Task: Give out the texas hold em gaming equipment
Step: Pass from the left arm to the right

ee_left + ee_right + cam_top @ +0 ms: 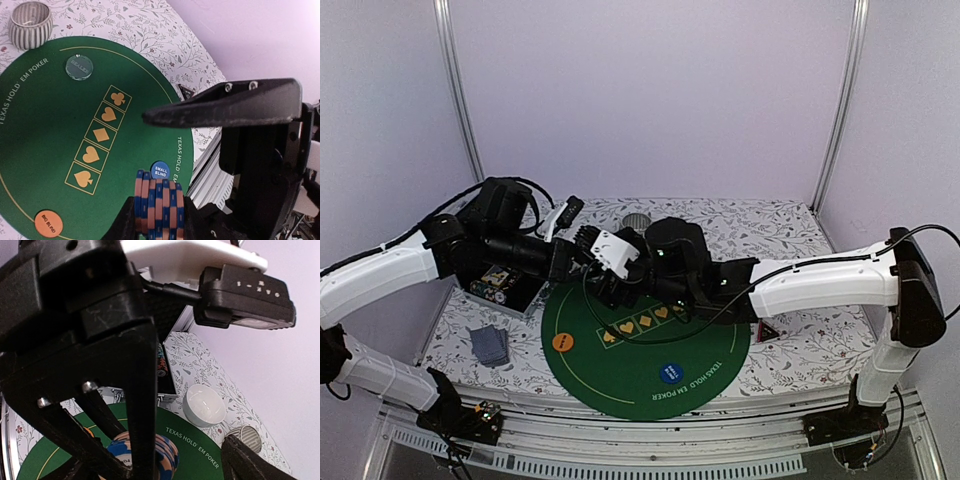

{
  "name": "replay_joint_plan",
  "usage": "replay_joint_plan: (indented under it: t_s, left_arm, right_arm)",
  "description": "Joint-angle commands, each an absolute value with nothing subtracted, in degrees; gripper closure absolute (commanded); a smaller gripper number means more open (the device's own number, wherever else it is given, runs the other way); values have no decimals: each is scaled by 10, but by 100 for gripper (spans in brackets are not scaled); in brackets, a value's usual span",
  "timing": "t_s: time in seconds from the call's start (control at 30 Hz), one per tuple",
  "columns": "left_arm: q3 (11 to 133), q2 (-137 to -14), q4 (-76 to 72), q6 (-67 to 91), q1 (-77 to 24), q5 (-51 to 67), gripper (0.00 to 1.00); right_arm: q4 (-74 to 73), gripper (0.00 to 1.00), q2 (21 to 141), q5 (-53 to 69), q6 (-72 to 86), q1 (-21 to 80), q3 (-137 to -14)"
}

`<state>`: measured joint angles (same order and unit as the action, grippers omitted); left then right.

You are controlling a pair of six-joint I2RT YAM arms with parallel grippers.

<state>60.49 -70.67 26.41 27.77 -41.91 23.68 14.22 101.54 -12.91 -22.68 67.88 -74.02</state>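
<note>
My left gripper (159, 220) is shut on a stack of blue-and-orange striped poker chips (159, 200), held on edge above the big green mat (45, 130). In the top view both grippers meet over the mat's upper left, the left gripper (592, 270) close beside the right gripper (626, 276). The right gripper is open; one of its fingers (225, 105) hangs just above the chips and nothing is gripped. From the right wrist the chips (167, 452) show between the left gripper's black fingers. On the mat lie the pale green dealer disc (79, 67), blue disc (160, 170) and orange disc (48, 223).
A grey-blue card stack (490, 345) lies left of the mat. An open case (502, 285) with more chips stands behind it. A white bowl (204, 405) and a striped grey bowl (245, 437) stand at the mat's far edge. A red-black triangle (767, 330) lies to the right.
</note>
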Motion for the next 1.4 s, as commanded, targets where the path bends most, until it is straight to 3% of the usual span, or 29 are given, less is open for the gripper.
replay_joint_plan:
  t_s: [0.0, 0.5, 0.57, 0.7, 0.87, 1.13, 1.23, 1.37]
  left_arm:
    - [603, -699, 255, 279, -423, 259, 100]
    - [605, -716, 242, 277, -423, 281, 100]
    - [603, -718, 240, 279, -423, 282, 100]
    - [603, -724, 239, 281, -423, 287, 100]
    - [604, -724, 238, 280, -423, 284, 100]
    - [595, -720, 234, 280, -422, 286, 100]
    - [584, -723, 220, 286, -422, 294, 100]
    - [550, -731, 173, 314, -421, 310, 96]
  right_arm:
    - [170, 24, 1036, -125, -236, 678, -766]
    - [148, 70, 1032, -138, -237, 670, -748]
    - [145, 70, 1028, -139, -229, 667, -743]
    - [144, 45, 1025, -164, -219, 665, -736]
    - [141, 44, 1020, -164, -220, 665, -733]
    - [127, 73, 1018, -149, -221, 665, -737]
    - [122, 94, 1014, -150, -218, 665, -736]
    - [117, 97, 1010, -152, -204, 665, -725]
